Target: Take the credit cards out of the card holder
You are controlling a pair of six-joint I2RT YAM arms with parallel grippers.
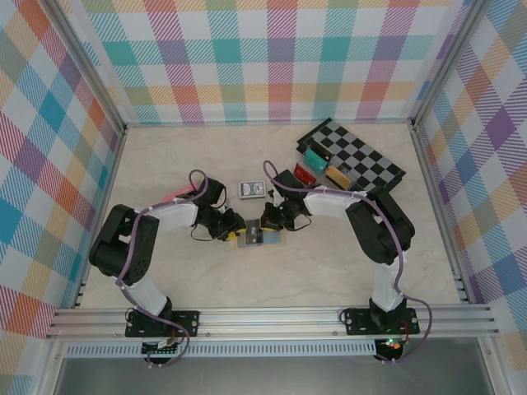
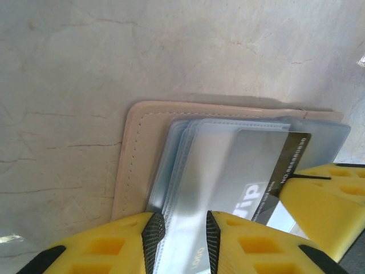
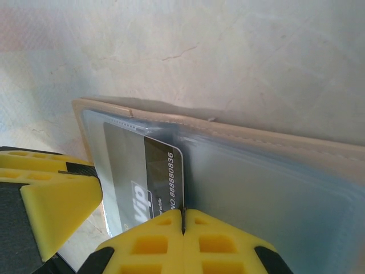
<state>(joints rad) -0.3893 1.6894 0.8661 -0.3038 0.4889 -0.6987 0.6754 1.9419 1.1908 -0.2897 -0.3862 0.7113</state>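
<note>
**Both my grippers at the card holder, the right one pinching a card**

Plaid walls (image 1: 263, 58) in pastel checks close in the pale, marble-veined table (image 1: 329, 271) on three sides. Beyond the card holder (image 1: 249, 239) (image 2: 142, 137) (image 3: 274, 140) and off to its right lies a black-and-white checkerboard (image 1: 362, 156). The holder itself lies open on the table, tan cover down and clear sleeves up. Just beyond it sits a playing-card pack (image 1: 251, 190). My left gripper (image 1: 233, 226) (image 2: 181, 221) meets the holder's left side, jaws apart, with the sleeve edges in the gap. My right gripper (image 1: 268, 220) (image 3: 183, 220) is at the holder's right side. Its jaws are pressed together on the edge of a dark credit card (image 2: 293, 155) (image 3: 162, 177) that sticks partway out of a sleeve.
</note>
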